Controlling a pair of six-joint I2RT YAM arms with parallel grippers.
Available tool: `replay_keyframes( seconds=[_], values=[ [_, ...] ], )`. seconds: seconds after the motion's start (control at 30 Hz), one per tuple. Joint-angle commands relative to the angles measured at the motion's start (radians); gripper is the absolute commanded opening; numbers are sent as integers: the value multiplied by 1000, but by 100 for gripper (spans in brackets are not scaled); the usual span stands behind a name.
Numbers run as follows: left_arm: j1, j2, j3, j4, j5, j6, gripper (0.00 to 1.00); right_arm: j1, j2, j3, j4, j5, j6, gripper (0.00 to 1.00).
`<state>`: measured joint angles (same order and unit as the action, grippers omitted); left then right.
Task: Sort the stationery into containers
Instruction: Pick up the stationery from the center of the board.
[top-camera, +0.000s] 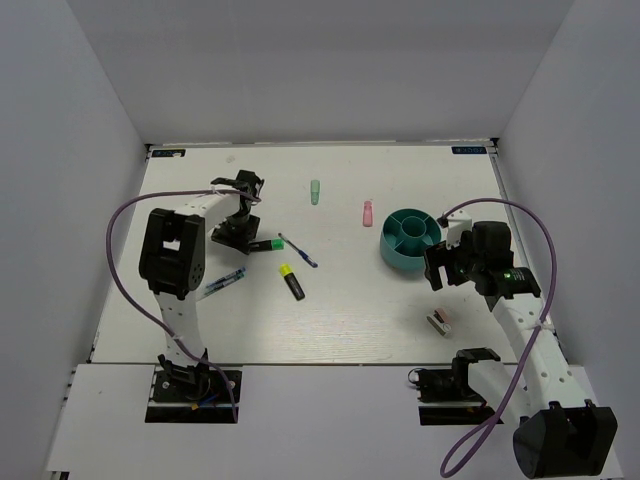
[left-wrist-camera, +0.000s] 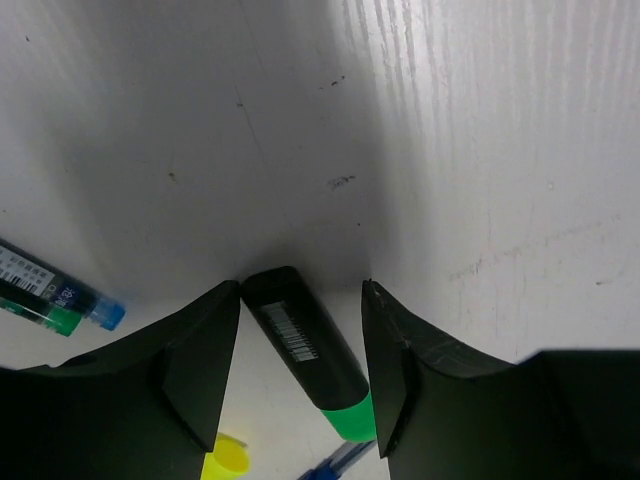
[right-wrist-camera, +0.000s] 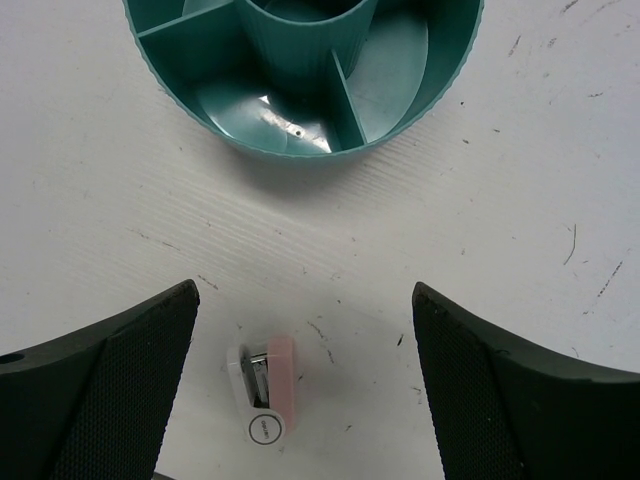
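Seen from above, with twelve o'clock at the far edge of the table, the left gripper stood at about ten o'clock from the table's middle, lowered over the black-green highlighter. In the left wrist view its jaws were parted and straddled that highlighter, one finger on each side of the black barrel, with a thin strip of table showing on the left side; nothing was grasped. The thin blue pen lay just at three o'clock from the highlighter's green cap, and the black-yellow highlighter lay at five o'clock from it. A blue pen and a green pen lay side by side near the left arm, at seven o'clock from the gripper. The mint green marker and the pink marker sat apart toward twelve o'clock. The teal organiser stood at three o'clock from the table's middle, with no stationery in the compartments in view. The right gripper hung spread wide and empty at five o'clock from the organiser. In its wrist view the pink-white block lay on the table between the open fingers, nearer the left one, well short of the organiser's rim.
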<state>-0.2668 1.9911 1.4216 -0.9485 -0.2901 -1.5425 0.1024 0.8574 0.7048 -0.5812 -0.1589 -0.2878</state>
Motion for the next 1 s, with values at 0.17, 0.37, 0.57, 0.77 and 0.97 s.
replay_keyframes(
  seconds=[0.17,0.37,0.57,0.77,0.97],
  values=[
    [20,41,59,27,51,-14,62,0,15,25,24,32,4,89],
    [12,78,57,-4,65,-45,61,2,25,27,29,41,4,89],
    [14,112,68,-22,52,-70,36,-3,20,24,24,39,9,89],
    [8,110,63,-33,28,-47,22,2,3,22,27,35,9,89],
    [11,37,68,34,29,126,0,0,0,18,29,21,12,89]
  ],
)
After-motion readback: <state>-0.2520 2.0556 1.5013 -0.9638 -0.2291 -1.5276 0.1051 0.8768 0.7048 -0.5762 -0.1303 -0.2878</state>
